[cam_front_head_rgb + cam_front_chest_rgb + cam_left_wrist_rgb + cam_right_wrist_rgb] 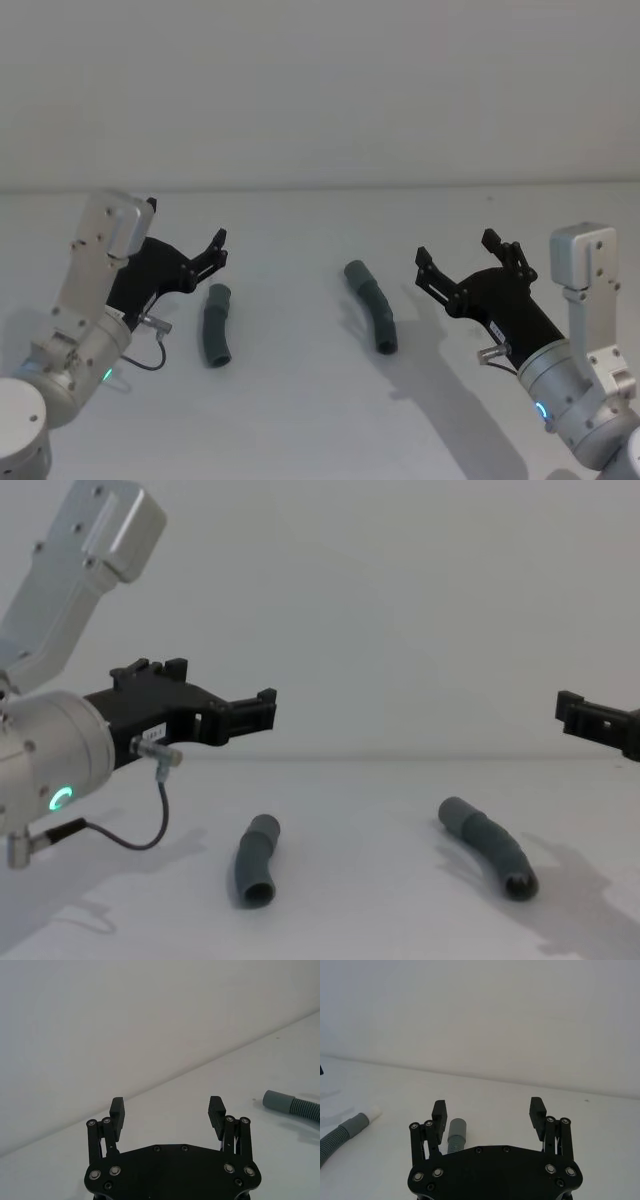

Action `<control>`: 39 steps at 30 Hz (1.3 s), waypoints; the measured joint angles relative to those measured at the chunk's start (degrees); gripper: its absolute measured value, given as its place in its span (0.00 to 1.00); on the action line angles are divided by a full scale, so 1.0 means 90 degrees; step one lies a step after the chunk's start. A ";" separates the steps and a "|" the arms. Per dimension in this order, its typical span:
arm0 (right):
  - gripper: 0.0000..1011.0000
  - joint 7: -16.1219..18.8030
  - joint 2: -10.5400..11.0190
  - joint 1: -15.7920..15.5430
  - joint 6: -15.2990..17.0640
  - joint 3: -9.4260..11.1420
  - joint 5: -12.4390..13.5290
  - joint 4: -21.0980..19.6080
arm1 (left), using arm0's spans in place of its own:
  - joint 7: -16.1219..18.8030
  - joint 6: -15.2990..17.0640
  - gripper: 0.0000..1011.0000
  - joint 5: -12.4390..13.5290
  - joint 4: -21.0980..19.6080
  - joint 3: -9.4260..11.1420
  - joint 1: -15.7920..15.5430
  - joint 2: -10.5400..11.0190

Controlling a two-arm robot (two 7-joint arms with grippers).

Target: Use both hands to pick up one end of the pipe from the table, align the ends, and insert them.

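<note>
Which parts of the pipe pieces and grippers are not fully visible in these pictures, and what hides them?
Chest view: the right gripper is cut by the right edge, so its opening cannot be judged there.
Left wrist view: the ribbed pipe piece runs off the picture's edge; other end unseen.
Right wrist view: the nearer pipe piece lies mostly behind that gripper's body; the white-tipped piece runs off the picture's edge.

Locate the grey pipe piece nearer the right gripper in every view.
Head: pipe piece, centre, just left of the right gripper.
Left wrist: pipe piece past the left gripper, cut by the frame.
Right wrist: pipe piece seen between the open fingers, ungripped.
Chest: pipe piece, lower right.
Shared: table's back edge at the wall.
</note>
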 joint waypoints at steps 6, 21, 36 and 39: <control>0.99 0.0000 0.0000 0.0000 0.0000 0.0000 0.0001 0.0000 | 0.0013 0.0476 0.99 -0.0176 -0.0121 -0.0082 -0.0058 -0.0103; 0.99 0.0000 0.0000 0.0000 0.0000 0.0000 0.0000 0.0000 | -0.0216 0.1889 0.99 -0.0678 -0.0190 -0.0201 -0.0352 -0.0304; 0.99 0.0000 0.0000 0.0000 0.0000 0.0000 0.0000 0.0000 | -0.0417 0.3154 0.99 -0.0687 0.0096 0.0099 -0.0910 -0.0439; 0.99 0.0000 0.0000 0.0000 0.0000 0.0000 0.0000 0.0000 | -0.0409 0.3309 0.99 -0.0623 0.0144 0.0172 -0.0993 -0.0470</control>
